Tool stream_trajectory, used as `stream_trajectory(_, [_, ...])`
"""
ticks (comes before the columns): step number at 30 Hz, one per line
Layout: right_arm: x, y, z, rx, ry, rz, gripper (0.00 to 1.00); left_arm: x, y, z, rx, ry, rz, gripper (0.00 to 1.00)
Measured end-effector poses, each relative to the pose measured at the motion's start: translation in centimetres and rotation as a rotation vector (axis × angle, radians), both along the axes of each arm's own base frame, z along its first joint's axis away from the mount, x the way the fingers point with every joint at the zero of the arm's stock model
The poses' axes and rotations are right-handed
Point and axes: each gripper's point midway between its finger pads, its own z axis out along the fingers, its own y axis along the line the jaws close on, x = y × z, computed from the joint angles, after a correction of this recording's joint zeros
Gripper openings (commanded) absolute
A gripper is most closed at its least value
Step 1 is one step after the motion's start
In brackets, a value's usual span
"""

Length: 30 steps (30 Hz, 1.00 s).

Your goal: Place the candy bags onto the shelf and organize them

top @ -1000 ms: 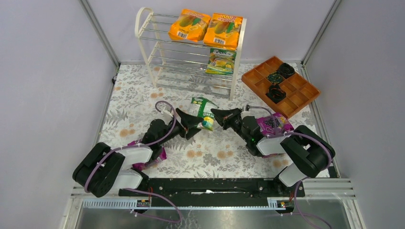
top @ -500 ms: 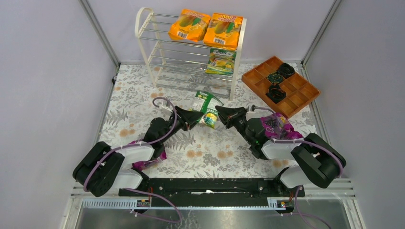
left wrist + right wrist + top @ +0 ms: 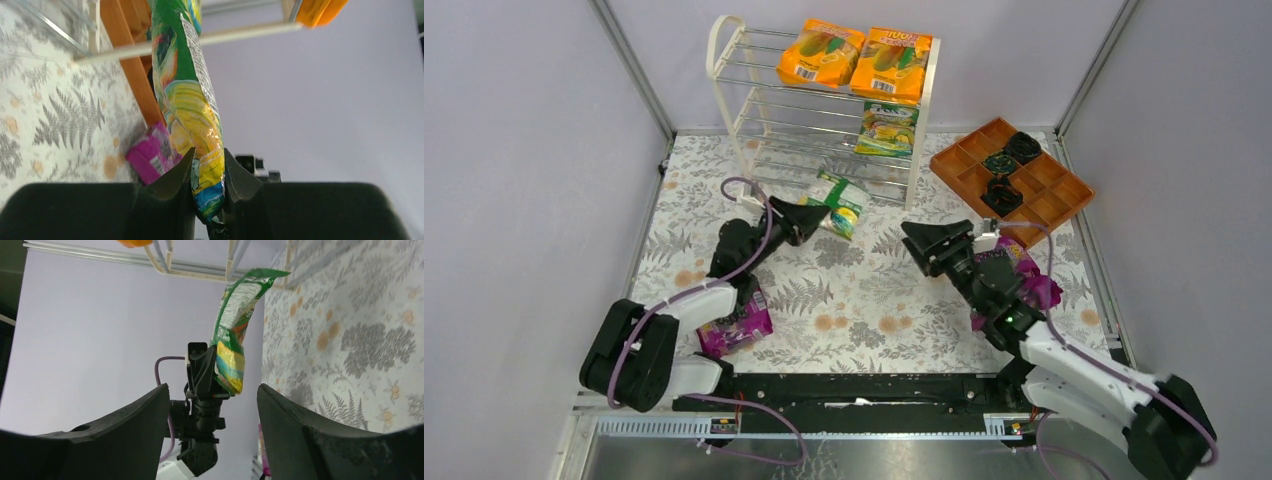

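My left gripper (image 3: 817,212) is shut on the lower end of a green-yellow candy bag (image 3: 840,201), which it holds off the table just in front of the shelf (image 3: 724,62). In the left wrist view the bag (image 3: 186,95) rises from between the fingers (image 3: 172,182). My right gripper (image 3: 924,246) stands open and empty to the right of it, apart from the bag (image 3: 229,340). Two orange bags (image 3: 821,52) (image 3: 891,62) lie on the top tier. Another green-yellow bag (image 3: 888,128) leans on the middle tier. Purple bags lie by the left arm (image 3: 736,325) and under the right arm (image 3: 1030,276).
An orange compartmented tray (image 3: 1046,200) with black round objects (image 3: 1002,193) sits at the right, behind the right arm. Grey walls close in the floral table top (image 3: 864,300) on three sides.
The right gripper has opened, let go of the green-yellow bag and drawn back to the right. The left gripper has closed on the bag and carried it back toward the shelf.
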Motion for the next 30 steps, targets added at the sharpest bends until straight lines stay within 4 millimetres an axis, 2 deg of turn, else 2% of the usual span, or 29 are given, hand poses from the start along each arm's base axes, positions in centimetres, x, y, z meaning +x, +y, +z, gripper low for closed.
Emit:
stream_trajectory(3, [-0.8, -1.7, 2.0, -0.114, -0.075, -0.042, 0.71, 2.1, 2.2, 1.4, -0.016, -0.011, 0.057, 0.18])
stream_trajectory(6, [-1.5, -3.3, 3.4, -0.208, -0.130, -0.082, 0.71, 4.8, 4.3, 4.1, -0.066, -0.051, 0.112, 0.18])
stream_trajectory(9, [-2.2, -4.8, 3.4, -0.292, -0.149, -0.113, 0.71, 7.6, 5.3, 6.5, -0.123, -0.092, 0.139, 0.18])
stream_trajectory(12, [-2.7, -6.1, 2.5, -0.364, -0.144, -0.135, 0.71, 9.6, 5.3, 7.6, -0.163, -0.104, 0.143, 0.18])
stream_trajectory(15, [-3.1, -6.8, 1.9, -0.408, -0.139, -0.147, 0.71, 11.5, 5.3, 7.5, -0.206, -0.086, 0.156, 0.18])
stream_trajectory(18, [-3.5, -7.4, 1.6, -0.444, -0.142, -0.154, 0.71, 13.6, 5.5, 6.2, -0.245, -0.051, 0.200, 0.18])
stream_trajectory(22, [-3.7, -8.2, 1.6, -0.490, -0.140, -0.169, 0.70, 17.3, 5.8, 5.1, -0.264, -0.028, 0.261, 0.19])
stream_trajectory(30, [-4.5, -9.6, 2.0, -0.505, -0.151, -0.202, 0.70, 21.7, 5.0, 5.4, -0.288, -0.052, 0.307, 0.19])
